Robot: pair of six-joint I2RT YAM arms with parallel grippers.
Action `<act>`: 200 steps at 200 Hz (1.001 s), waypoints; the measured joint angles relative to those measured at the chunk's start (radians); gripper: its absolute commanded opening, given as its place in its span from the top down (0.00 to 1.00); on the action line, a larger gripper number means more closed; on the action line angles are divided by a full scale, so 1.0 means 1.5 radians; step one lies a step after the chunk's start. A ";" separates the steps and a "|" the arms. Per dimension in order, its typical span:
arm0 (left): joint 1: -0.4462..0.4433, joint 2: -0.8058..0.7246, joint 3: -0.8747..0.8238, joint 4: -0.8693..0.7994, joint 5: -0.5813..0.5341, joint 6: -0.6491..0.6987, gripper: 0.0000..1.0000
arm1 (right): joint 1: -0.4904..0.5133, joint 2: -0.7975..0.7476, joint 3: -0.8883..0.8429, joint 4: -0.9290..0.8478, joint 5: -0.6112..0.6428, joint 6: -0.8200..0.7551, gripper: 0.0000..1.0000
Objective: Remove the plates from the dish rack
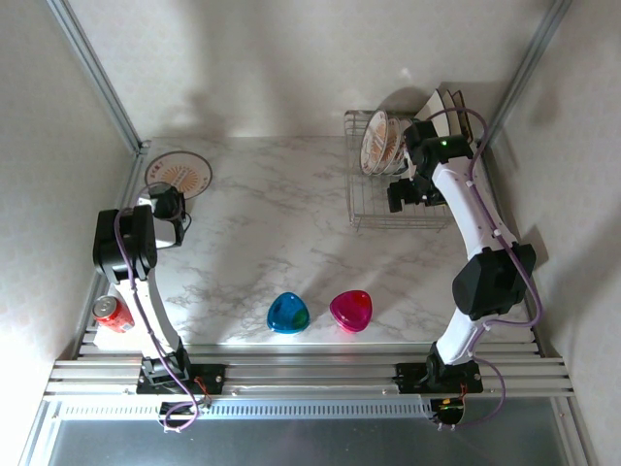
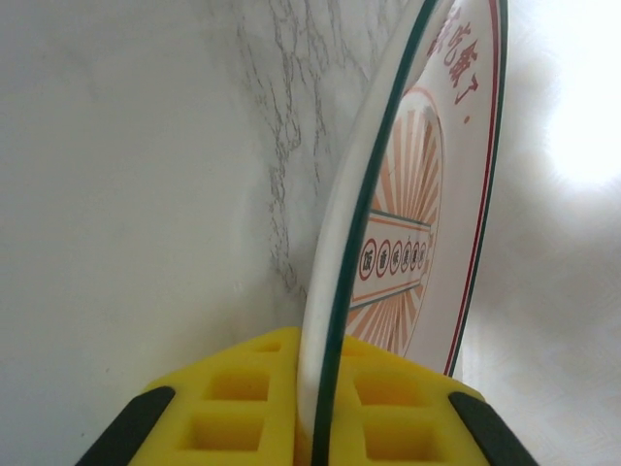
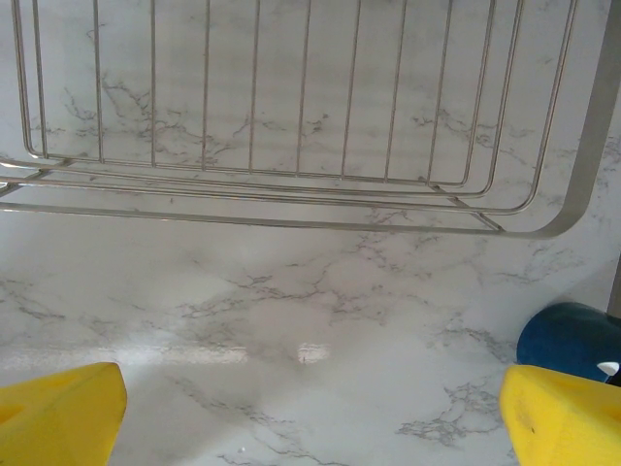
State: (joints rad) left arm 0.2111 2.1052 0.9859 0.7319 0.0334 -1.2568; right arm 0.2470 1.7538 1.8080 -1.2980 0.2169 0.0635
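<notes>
Yellow-padded left hand (image 2: 318,413) pinches rim of plate (image 2: 427,243).

Plates (image 1: 380,143) in the dish rack (image 1: 374,209) far right, one plate (image 1: 179,175) far left, two dishes (image 1: 288,313) front centre.

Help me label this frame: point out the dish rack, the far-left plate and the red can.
dish rack (image 1: 374,201), top external view, bare wire floor.
far-left plate (image 1: 179,174), top external view, patterned face centre.
red can (image 1: 114,315), top external view, its side.
</notes>
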 measured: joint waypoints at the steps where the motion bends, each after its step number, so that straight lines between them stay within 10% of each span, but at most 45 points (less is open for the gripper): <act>1: 0.000 0.000 0.000 -0.001 0.000 0.000 0.84 | 0.000 0.000 0.000 0.000 0.000 0.000 0.01; 110: 0.000 -0.020 0.026 -0.016 0.001 0.025 0.19 | 0.001 -0.033 -0.024 0.022 0.005 0.000 0.01; 200: -0.001 -0.073 0.041 -0.160 -0.023 0.109 0.01 | 0.003 -0.041 -0.066 0.073 -0.023 0.002 0.01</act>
State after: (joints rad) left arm 0.2100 1.9953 1.0470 0.4923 -0.0013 -1.0927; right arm 0.2520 1.6920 1.7096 -1.1889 0.1825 0.0666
